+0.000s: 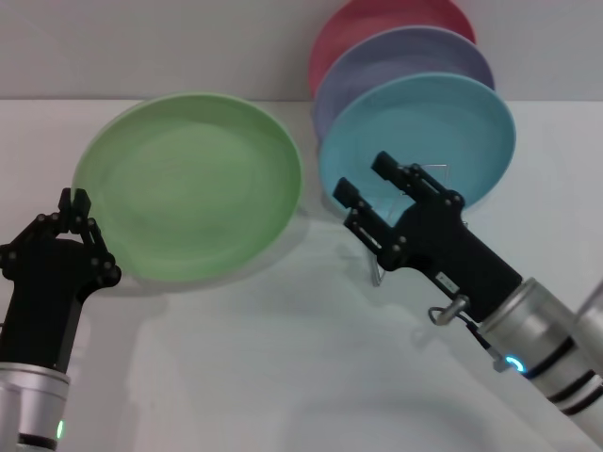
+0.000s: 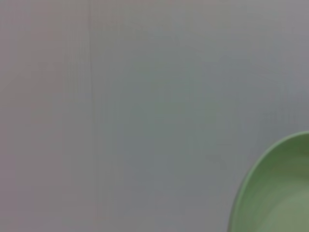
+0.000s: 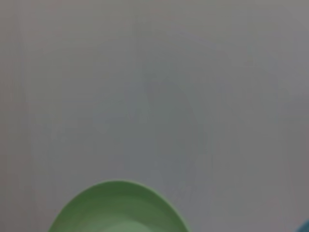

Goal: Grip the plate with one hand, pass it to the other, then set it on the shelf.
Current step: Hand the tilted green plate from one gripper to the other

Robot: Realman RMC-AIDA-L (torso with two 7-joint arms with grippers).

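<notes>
Black fingers of my left gripper point(image 1: 73, 201) hold the near-left rim of the green plate point(image 1: 193, 184). Right of that plate my right gripper point(image 1: 369, 185) is spread. Beyond it, a turquoise plate point(image 1: 443, 122) stands in the wire rack point(image 1: 435, 171) — lavender and pink ones behind.

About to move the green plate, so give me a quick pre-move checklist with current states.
1. Light green plate raised and tilted, held by the left gripper: ok.
2. Left gripper at the plate's near-left rim: ok; fingers around rim: ok.
3. Right gripper open, clear of the green plate: ok.
4. Wire rack free slot in front: cannot tell; turquoise plate, lavender plate and pink plate stand there.
</notes>
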